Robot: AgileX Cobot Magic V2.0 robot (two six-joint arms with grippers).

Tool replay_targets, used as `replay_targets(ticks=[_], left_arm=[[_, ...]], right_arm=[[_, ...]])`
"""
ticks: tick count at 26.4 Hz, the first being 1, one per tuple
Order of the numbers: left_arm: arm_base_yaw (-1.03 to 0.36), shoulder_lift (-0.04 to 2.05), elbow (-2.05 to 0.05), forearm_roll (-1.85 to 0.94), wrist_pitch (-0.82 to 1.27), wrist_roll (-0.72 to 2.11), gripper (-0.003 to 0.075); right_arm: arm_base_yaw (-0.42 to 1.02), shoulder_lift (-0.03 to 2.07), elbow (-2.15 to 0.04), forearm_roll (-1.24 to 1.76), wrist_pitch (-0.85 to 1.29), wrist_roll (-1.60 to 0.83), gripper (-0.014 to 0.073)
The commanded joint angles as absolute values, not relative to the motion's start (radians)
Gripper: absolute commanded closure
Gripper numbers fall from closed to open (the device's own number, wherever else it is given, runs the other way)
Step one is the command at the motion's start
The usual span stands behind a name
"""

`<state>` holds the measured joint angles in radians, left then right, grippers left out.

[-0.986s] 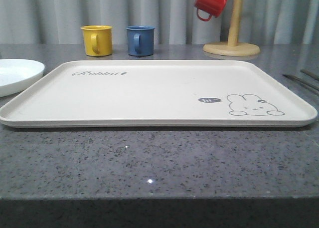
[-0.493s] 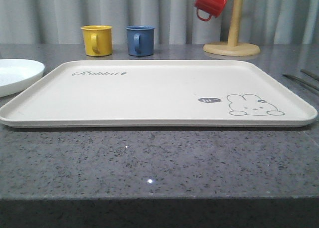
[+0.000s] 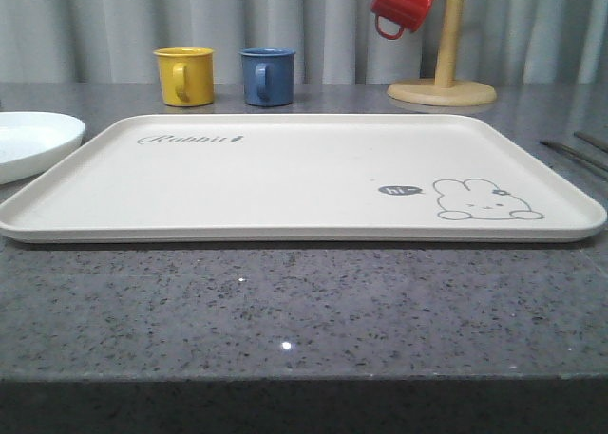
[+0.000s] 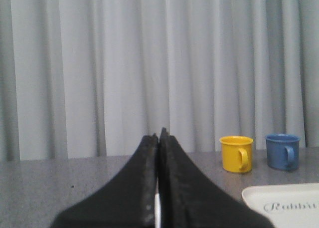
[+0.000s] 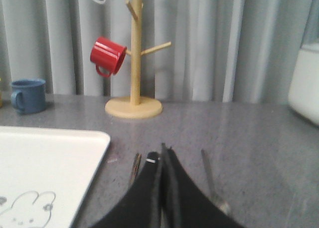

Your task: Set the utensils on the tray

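The cream tray [image 3: 285, 182], with "Rabbit" script and a rabbit drawing, lies bare across the middle of the grey table. Slim steel utensils [image 3: 574, 155] lie on the table just off its right end. In the right wrist view a thin pair of chopsticks [image 5: 135, 168] and a steel handle [image 5: 208, 175] lie on either side of my right gripper [image 5: 162, 150], which is shut and holds nothing. The tray's corner [image 5: 75, 143] is beside them. My left gripper [image 4: 158, 137] is shut and empty, hovering over the table short of the tray corner [image 4: 284, 205]. A white plate [image 3: 28, 141] sits at the tray's left end.
A yellow mug [image 3: 184, 76] and a blue mug [image 3: 267, 76] stand behind the tray. A red mug [image 3: 403, 4] hangs on a wooden mug tree [image 3: 443, 90] at the back right. A white object [image 5: 305, 83] stands farther right. Grey curtains close off the back.
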<state>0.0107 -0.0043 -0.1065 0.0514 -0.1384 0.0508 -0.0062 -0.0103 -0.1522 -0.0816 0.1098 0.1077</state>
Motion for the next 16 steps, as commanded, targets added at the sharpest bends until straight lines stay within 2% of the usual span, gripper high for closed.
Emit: replay_targets(ticks=[1,9,16], left_arm=[[0.003,0.032,-0.286,0.057,-0.066,0.044,0.0738],[0.003,0.296,-0.701,0.133,0.464,0.044,0.0738],[0.003,0.434,-0.71,0.052,0.558,0.044,0.0738]], right_arm=[[-0.01,0.015,-0.294,-0.125,0.091,0.103,0.0664],[-0.01,0.303,-0.67,-0.125,0.484,0.103,0.0664],[-0.01,0.461,-0.687,-0.123,0.58,0.103,0.0664]])
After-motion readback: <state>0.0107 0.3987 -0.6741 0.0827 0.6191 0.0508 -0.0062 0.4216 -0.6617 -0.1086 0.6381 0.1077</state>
